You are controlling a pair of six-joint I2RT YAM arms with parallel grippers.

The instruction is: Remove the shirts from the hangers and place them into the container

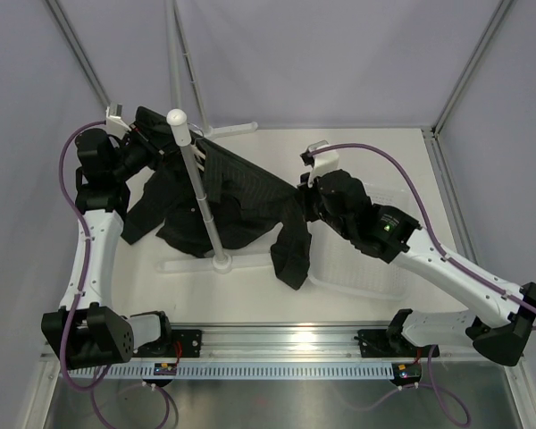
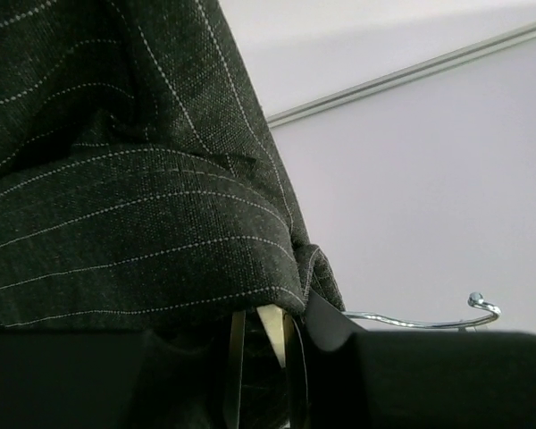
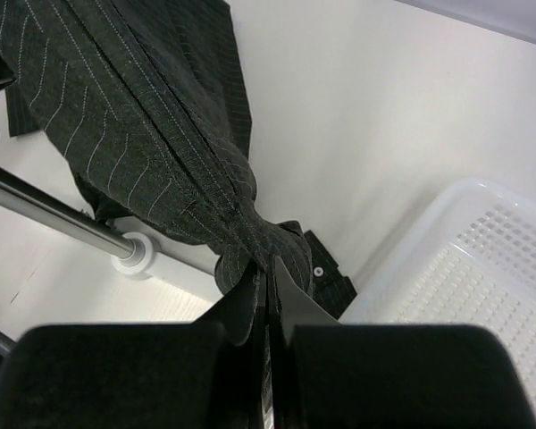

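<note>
The black pinstriped shirt [image 1: 241, 192] stretches in the air from the rack top at the left to my right gripper [image 1: 305, 198]. One sleeve [image 1: 290, 250] hangs down beside the container [image 1: 353, 284], a white slotted basket under my right arm. My right gripper [image 3: 270, 281] is shut on a bunched fold of the shirt [image 3: 161, 116]. My left gripper [image 1: 152, 143] is up by the rack's white knob. In its wrist view the left gripper [image 2: 268, 335] is shut on the cream hanger [image 2: 275, 329] under the cloth [image 2: 125, 179], and the silver hook [image 2: 429, 320] sticks out to the right.
The grey rack pole [image 1: 201, 192] with its white knob [image 1: 177, 117] stands on a round base [image 1: 221, 263] left of centre, and the shirt hangs behind it. The pole [image 3: 54, 214] and the basket's corner [image 3: 482, 268] show below my right gripper. Frame posts rise at the back.
</note>
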